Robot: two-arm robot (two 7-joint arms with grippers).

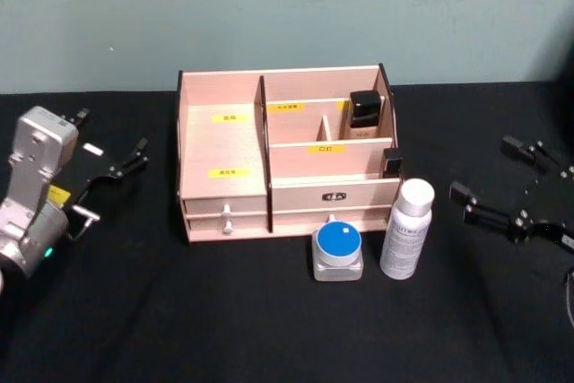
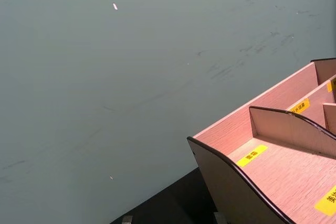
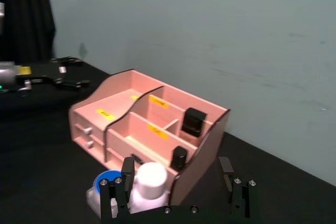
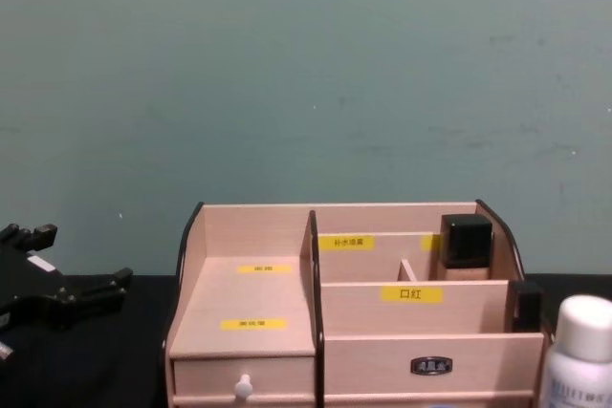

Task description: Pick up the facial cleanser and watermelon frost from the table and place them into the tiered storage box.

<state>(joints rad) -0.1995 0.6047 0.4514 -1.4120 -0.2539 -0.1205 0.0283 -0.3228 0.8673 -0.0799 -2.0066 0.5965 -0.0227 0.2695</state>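
Though cut off, facial cleanser (image 4: 583,351) beside box (image 4: 244,298); left pincer (image 1: 111,183), right pincer (image 1: 496,178) agape, empty

Black-covered bench (image 1: 134,311). Carries the tiered storage box (image 1: 224,145) toward the back; blue-lidded jar (image 1: 338,248) and white bottle (image 1: 406,230) upright just before it, side by side.

**Materials and finishes across my work surface**

The table (image 1: 179,320) is covered in matt black cloth. The tiered storage box (image 1: 224,145) is pale wood with a matt, fine-grained finish. Its side panels have dark edges, and it carries yellow labels (image 1: 230,117) and a smooth white knob (image 1: 226,213). The facial cleanser (image 1: 406,230) is smooth white plastic. The watermelon frost (image 1: 337,251) has a blue lid on a pale plastic base. My left gripper (image 1: 112,187) and right gripper (image 1: 482,168) are matt black. My left wrist housing (image 1: 36,145) looks like silver-grey metal.
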